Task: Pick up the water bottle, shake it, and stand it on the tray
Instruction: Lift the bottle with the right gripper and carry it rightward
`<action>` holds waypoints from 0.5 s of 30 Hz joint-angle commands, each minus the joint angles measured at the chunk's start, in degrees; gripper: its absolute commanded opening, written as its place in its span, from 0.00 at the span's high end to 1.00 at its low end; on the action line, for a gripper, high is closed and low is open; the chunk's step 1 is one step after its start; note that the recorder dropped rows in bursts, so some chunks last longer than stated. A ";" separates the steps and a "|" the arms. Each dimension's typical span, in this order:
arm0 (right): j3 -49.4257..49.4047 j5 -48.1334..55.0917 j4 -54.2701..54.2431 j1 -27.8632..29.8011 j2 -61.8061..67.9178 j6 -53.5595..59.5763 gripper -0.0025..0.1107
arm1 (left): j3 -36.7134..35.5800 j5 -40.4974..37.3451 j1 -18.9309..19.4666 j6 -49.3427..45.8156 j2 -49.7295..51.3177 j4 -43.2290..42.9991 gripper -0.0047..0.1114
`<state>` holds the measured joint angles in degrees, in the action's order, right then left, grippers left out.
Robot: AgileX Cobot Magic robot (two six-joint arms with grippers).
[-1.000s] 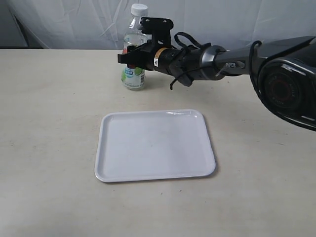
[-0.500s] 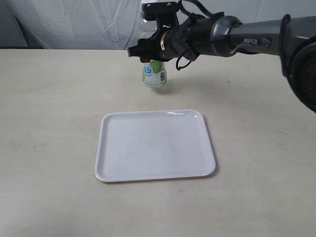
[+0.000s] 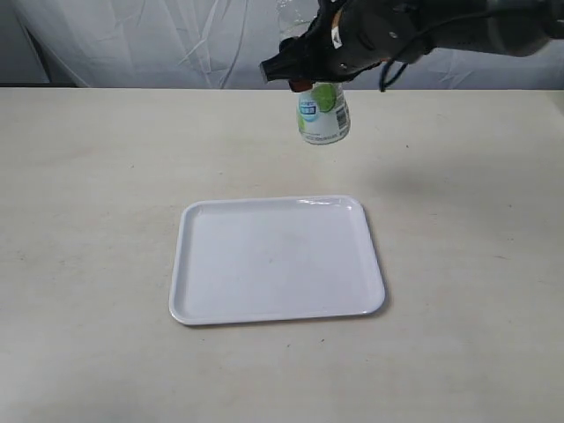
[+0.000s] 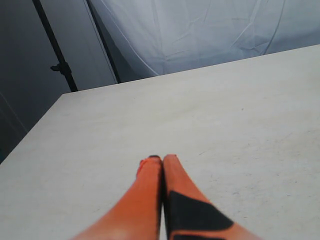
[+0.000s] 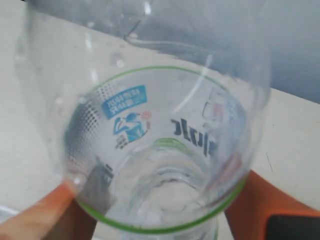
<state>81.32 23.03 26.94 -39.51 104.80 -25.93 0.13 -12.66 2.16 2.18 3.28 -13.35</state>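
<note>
Water bottle (image 3: pixel 323 115) moved rightward, right tool (image 5: pixel 157 200) clamping; left tool (image 4: pixel 161 165) closed; cap seemingly hidden.

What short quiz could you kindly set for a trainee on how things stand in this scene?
1. Fill in: the left gripper is ___ and holds nothing.
2. True or false: the water bottle is up in the air, not on the tray.
3. What holds the water bottle? A) left gripper B) right gripper C) nothing

Key: 1 shut; 2 true; 3 B.
</note>
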 commanded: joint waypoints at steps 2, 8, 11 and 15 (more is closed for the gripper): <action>-12.25 -3.11 0.80 0.03 -14.25 -1.46 0.98 | -0.13 0.76 0.05 0.40 -0.24 0.21 0.96; -29.41 -13.17 -3.23 0.03 -29.18 -7.72 0.98 | -0.13 0.76 0.05 0.40 -0.24 0.21 0.96; -37.91 -22.42 -7.82 -1.58 -35.25 -7.72 0.98 | -0.13 0.76 0.05 0.40 -0.24 0.21 0.96; -45.78 -28.51 -4.23 -6.63 -40.52 -6.09 0.98 | -0.13 0.76 0.05 0.40 -0.24 0.21 0.96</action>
<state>38.94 0.82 20.08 -43.53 67.64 -33.18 0.13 -12.66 2.16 2.18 3.28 -13.35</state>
